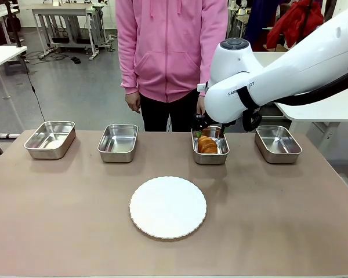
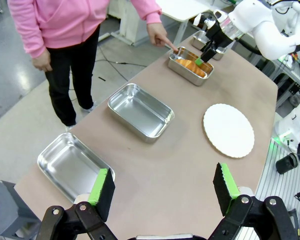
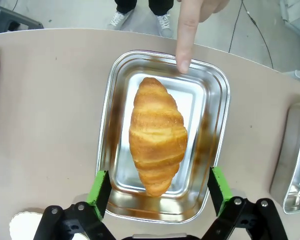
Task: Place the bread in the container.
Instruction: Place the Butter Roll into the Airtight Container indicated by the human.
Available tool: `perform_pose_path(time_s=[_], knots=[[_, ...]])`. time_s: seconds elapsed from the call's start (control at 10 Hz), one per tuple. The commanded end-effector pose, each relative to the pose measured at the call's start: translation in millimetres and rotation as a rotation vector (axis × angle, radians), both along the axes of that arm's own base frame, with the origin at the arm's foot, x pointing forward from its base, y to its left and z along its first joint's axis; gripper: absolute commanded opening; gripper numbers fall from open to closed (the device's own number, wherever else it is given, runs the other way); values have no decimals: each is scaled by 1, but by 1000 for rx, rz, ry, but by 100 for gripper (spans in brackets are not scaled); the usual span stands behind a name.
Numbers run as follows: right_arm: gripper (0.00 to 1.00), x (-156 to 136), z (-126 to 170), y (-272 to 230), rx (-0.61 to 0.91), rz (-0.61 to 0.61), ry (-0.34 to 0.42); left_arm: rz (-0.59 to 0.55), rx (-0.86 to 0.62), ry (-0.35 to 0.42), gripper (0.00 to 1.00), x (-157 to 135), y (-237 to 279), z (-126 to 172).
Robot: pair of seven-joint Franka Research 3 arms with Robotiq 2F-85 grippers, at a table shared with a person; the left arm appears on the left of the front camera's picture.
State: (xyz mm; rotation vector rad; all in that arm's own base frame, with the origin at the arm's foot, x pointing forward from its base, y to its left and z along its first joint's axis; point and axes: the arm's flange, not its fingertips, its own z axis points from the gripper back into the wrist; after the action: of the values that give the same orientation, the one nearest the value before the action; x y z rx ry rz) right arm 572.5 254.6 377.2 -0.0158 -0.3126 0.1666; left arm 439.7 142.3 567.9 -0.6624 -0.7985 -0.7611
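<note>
I see the brown table (image 1: 58,231) filling the lower two thirds of the front frame, with a person in a pink hoodie (image 1: 168,46) standing at its far edge, upper centre. My right arm (image 1: 290,69) sweeps in from the upper right and ends just above the third pan in the row. A round white plate (image 1: 168,207) sits at centre, nearer the bottom of the frame. Four steel pans line the far side; the container (image 1: 209,146) is the third from the left, and the other pans (image 1: 118,142) stand apart from it on either side. The bread (image 1: 207,145) lies inside the container, resting on its floor. In the right wrist frame the bread (image 3: 157,135) lies lengthwise in the middle of the container (image 3: 215,100), and the right gripper (image 3: 160,187) at the bottom edge has its green pads spread wide on either side of the pan's near end, touching nothing. The person's finger (image 3: 186,35) points down from the top edge, its tip at the container's far rim. In the left wrist frame the left gripper (image 2: 162,187) hangs over the table's near end, pads wide apart and holding nothing.
</note>
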Motion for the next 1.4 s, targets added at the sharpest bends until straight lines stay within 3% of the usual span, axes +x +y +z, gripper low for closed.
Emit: perform_pose_path(time_s=[0.0,0.4,0.5,1.0,1.3], knots=[[100,1,2,-1,0,-2,-4,-3,0,-6,100,-2,-1,2],[100,0,0,0,0,0,0,-3,0,-6,100,-2,-1,2],[100,-10,14,-5,41,7,-34,-3,0,-6,100,-2,-1,2],[100,-119,60,-71,73,13,-217,-3,0,-6,100,-2,-1,2],[100,-186,84,-130,116,24,-253,-3,0,-6,100,-2,-1,2]])
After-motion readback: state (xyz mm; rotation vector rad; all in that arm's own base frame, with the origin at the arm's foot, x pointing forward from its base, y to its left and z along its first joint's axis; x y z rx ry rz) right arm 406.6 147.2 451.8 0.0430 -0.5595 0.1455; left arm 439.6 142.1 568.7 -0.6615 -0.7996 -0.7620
